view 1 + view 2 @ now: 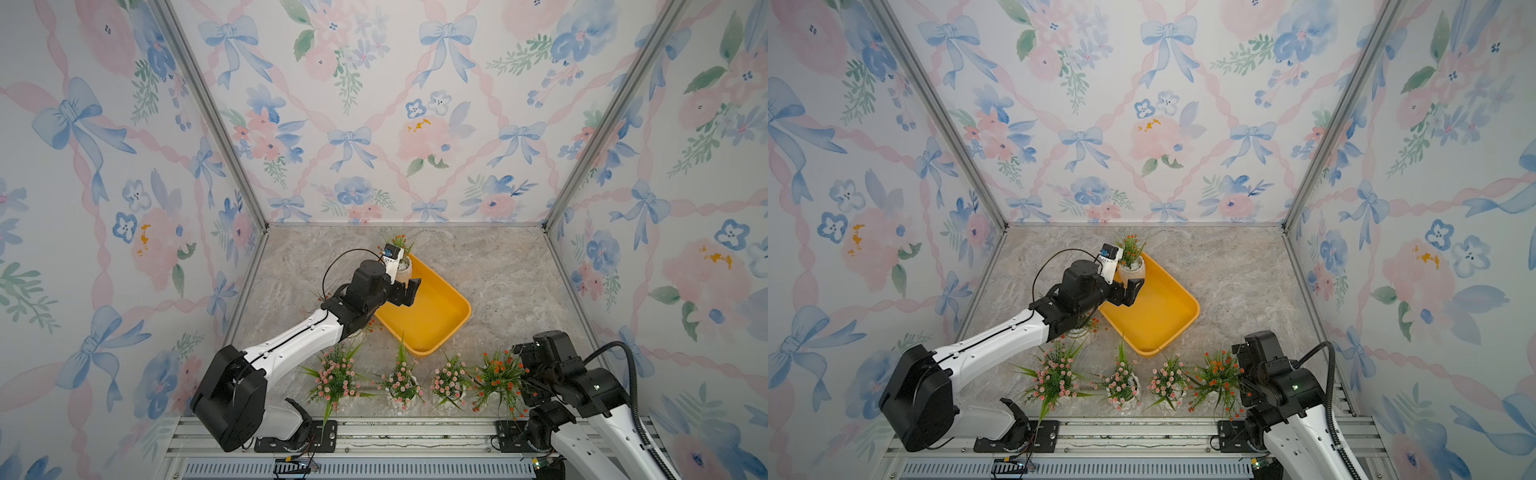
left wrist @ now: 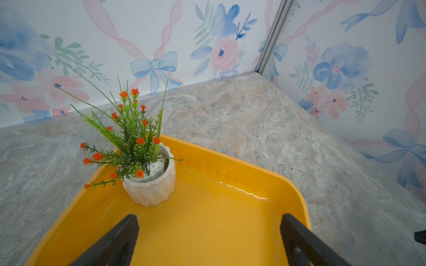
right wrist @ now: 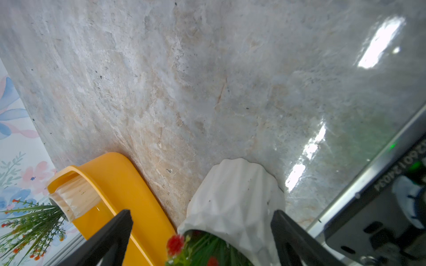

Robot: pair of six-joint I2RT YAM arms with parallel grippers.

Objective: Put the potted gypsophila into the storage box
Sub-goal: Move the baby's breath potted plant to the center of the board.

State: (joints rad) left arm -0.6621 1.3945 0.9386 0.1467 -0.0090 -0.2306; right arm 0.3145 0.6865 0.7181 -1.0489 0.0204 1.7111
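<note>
The yellow storage box (image 1: 434,318) (image 1: 1158,316) lies mid-table. One potted gypsophila (image 1: 404,268) (image 2: 149,184) with orange-red blossoms stands upright in its far corner. My left gripper (image 1: 405,293) (image 2: 209,216) hovers open over the box beside that pot, holding nothing. A row of three pink-flowered pots (image 1: 401,382) stands near the front edge. At the right end of the row is an orange-red one (image 1: 498,376) (image 3: 235,195). My right gripper (image 3: 201,211) is open around its white pot, with a gap on the box side. Another orange-red plant (image 1: 368,328) peeks from under the left arm.
Flowered walls enclose the marble table (image 1: 507,282) on three sides. A metal rail (image 1: 374,436) with both arm bases runs along the front. The left forearm (image 1: 299,336) crosses above the near left corner of the box.
</note>
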